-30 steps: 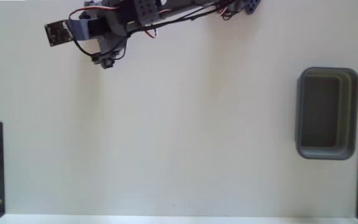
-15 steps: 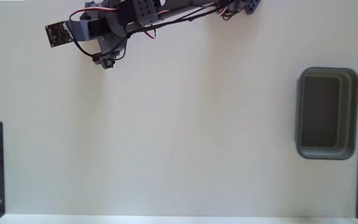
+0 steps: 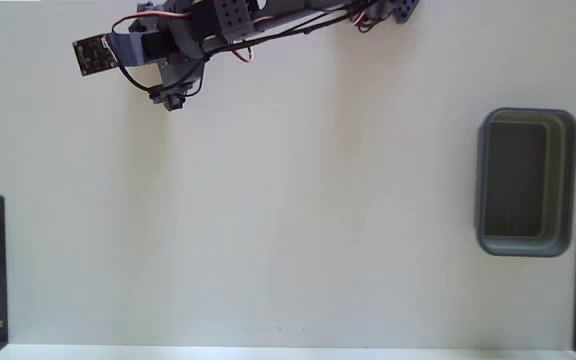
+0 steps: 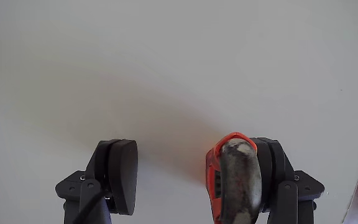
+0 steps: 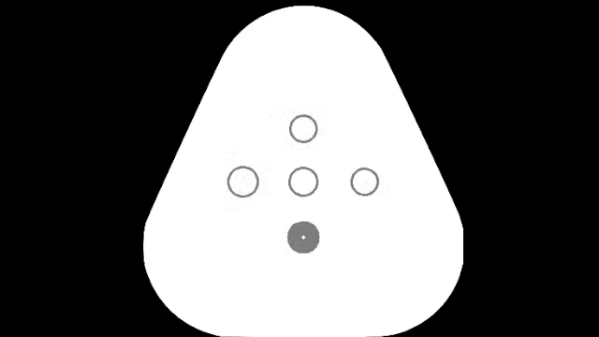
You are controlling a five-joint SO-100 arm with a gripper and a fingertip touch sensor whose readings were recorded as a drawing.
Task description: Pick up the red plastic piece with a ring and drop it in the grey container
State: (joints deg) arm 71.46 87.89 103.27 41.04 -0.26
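Red piece: showing only in the wrist view.
Tray (image 3: pixel 568 180): sitting at the right edge of the table (image 3: pixel 318 220), fixed view.
Gripper (image 4: pixel 182 162): hanging over the red piece, jaws standing apart, gripping nothing.
Arm (image 3: pixel 218 25): reaching along the top edge, well apart from the tray.

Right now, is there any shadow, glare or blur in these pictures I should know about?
In the wrist view a soft, reddish-tinged shadow spreads on the white table above the open claw; no hard glare. In the fixed view the light is even, slightly soft, and the grey container has a dark inside.
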